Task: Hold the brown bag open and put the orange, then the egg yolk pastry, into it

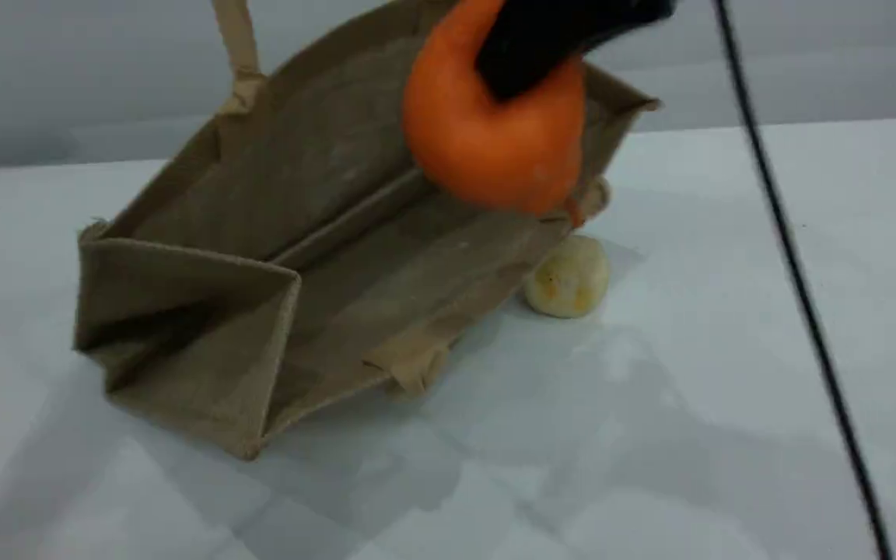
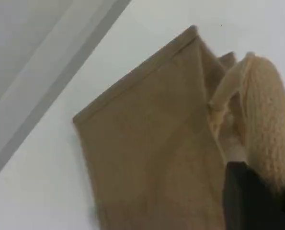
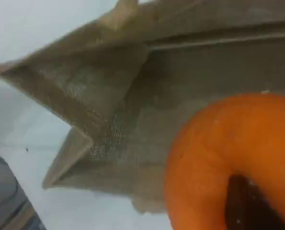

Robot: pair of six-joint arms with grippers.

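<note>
— On the left side of the table: what do you have?

— Brown bag (image 1: 277, 257), propped on its side, mouth gaping toward the scene camera. My left gripper (image 2: 257, 201) is closed on one of its handles (image 2: 264, 124), the pale loop running up out of the scene view's top edge. That pull is what holds the mouth open, as I read it.

— And at the middle?

— Orange (image 1: 487, 140), clamped in my right gripper (image 1: 541, 47), hanging above the open mouth near the bag's right end. Not touching the fabric that I can tell. Right wrist view shows the bag's inner floor directly past the fruit.

— Farther right?

— Egg yolk pastry (image 1: 568, 278), on the table just beside the bag's lower edge, untouched.

— Progress?

— Bag opened: done. Orange lifted and over the opening, not yet released. Pastry step not begun. Roughly halfway, I judge.
</note>
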